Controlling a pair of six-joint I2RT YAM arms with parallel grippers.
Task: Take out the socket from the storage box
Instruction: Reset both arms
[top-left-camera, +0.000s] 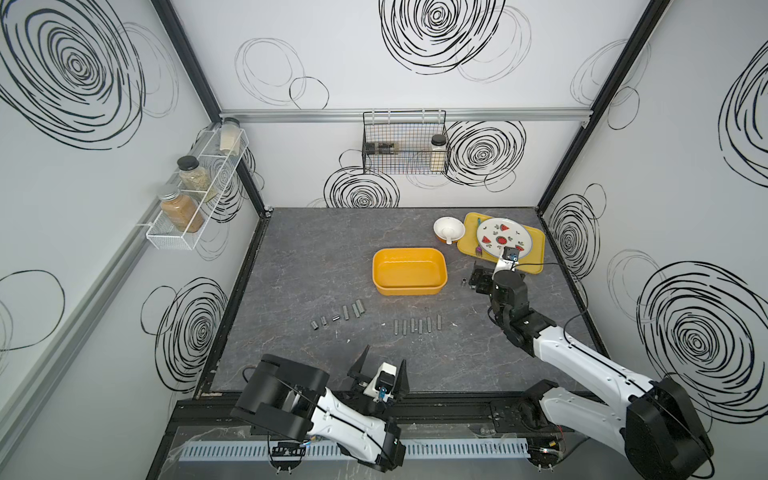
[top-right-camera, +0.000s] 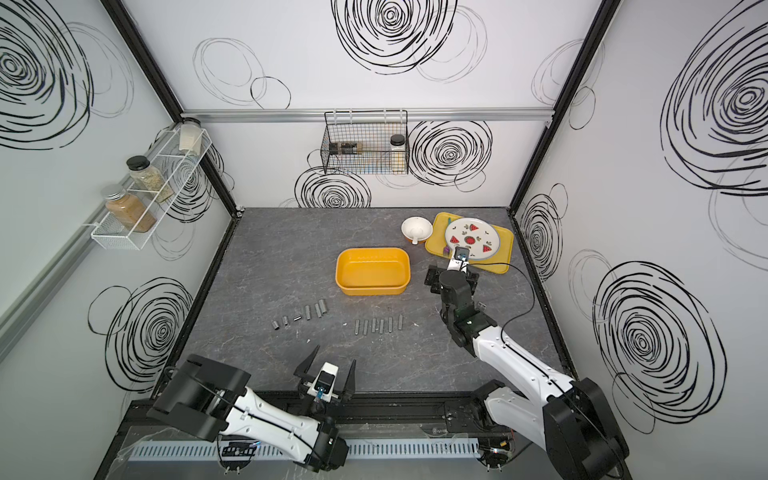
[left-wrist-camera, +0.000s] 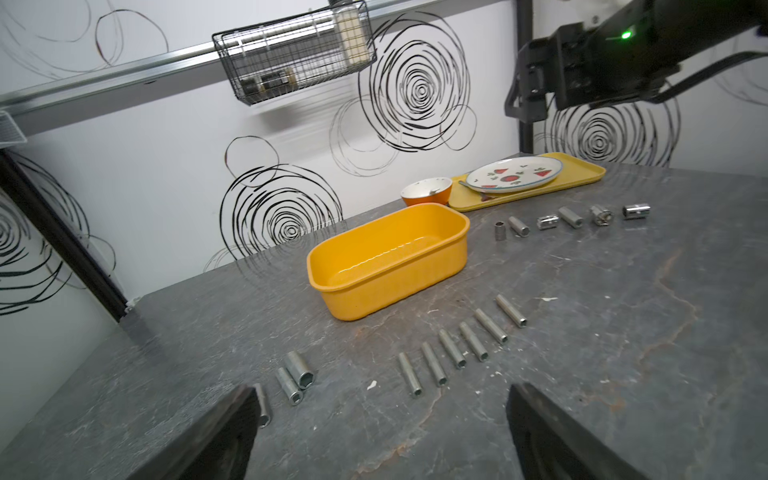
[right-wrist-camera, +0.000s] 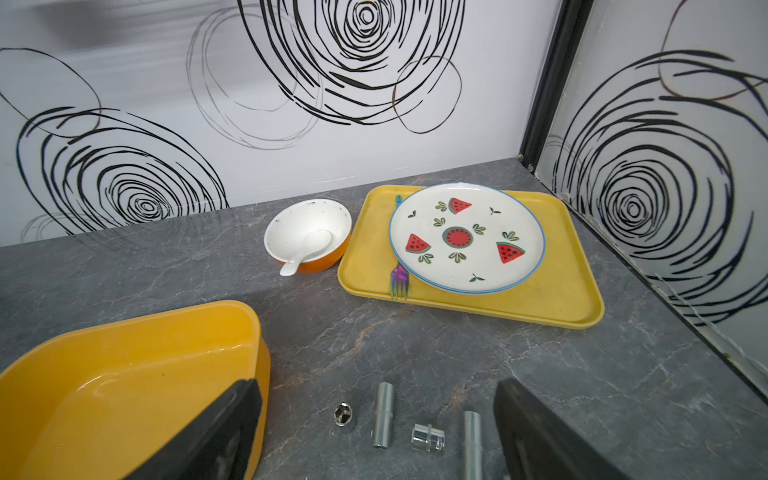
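**Setting.** Enclosure with white walls printed with black swirls; grey marbled tabletop.

**Storage box**. Deep yellow-orange tub, set mouth-up near the table's middle. Its floor is seen bare in both top views; no socket is seen inside.

**Sockets.** All those visible lie on the tabletop, outside the box.
- A near row of long slim pieces is laid parallel.
- A mixed group is set beside that row, toward the robot's left.
- A third row is set off the box's right end, between box and tray.
- One short socket is stood on end in the third row, nearest the box.

Sorting by length and type is judged to be the reason for the rows.

**Right gripper**. Hung over the third row with its jaws spread wide. Nothing is clasped; the sockets beneath rest on the table. The pose is judged suited to picking a piece from that row.

**Left gripper**. Moving at the table's near edge, jaws fully spread and empty. It is well apart from the box, and is judged to be kept clear of the working arm.

**Bystanders.** A plate and a fork are carried on a flat yellow tray. A bowl is placed just beside the tray. None is judged part of the task.

**Status.** Removal is judged complete, or nearly so.
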